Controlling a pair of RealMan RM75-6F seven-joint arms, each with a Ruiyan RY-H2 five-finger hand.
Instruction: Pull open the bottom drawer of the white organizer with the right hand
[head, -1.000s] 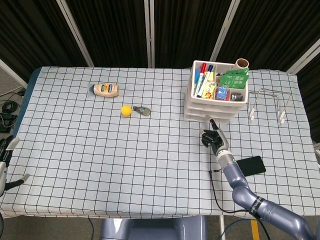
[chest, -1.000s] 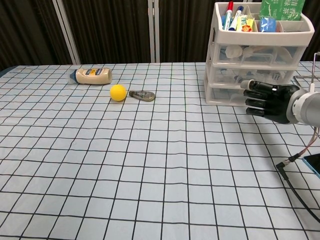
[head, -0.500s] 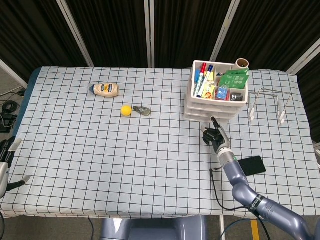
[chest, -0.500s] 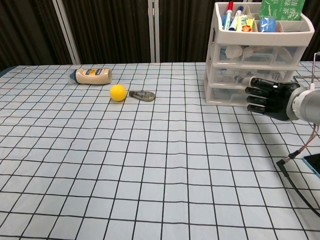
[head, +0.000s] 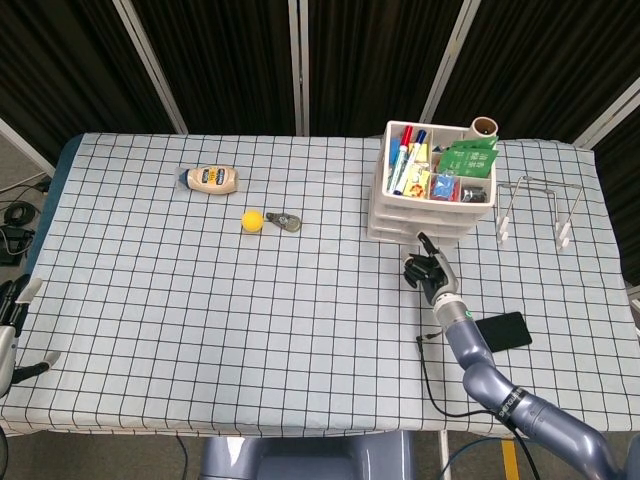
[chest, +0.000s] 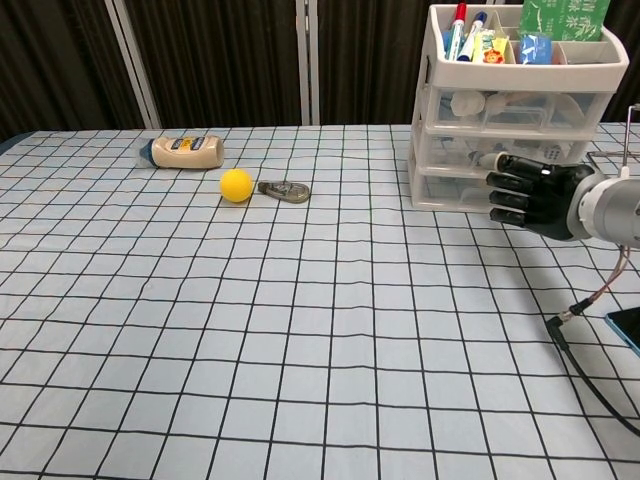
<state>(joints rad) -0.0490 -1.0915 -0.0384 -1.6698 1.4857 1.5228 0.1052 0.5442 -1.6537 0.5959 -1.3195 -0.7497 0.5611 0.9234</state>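
The white organizer (head: 398, 222) (chest: 432, 120) stands at the back right, with three drawers and a top tray full of markers and packets. Its bottom drawer (chest: 450, 191) sits flush with the ones above. My right hand (head: 427, 270) (chest: 532, 196), black, hovers just in front of the lower drawers with fingers half curled and nothing in them; one finger reaches close to the organizer's front. Whether it touches is unclear. My left hand (head: 12, 325) hangs off the table's left edge, fingers apart and empty.
A mayonnaise bottle (head: 211, 178), a yellow ball (head: 253, 221) and a metal carabiner (head: 285, 221) lie at the back left. A wire rack (head: 535, 207) stands right of the organizer. A black phone (head: 502, 330) and a cable (chest: 590, 385) lie near my right forearm.
My right hand has crept a little closer to the organizer's front. The drawer has not moved. My left hand has stayed still at the table's edge.
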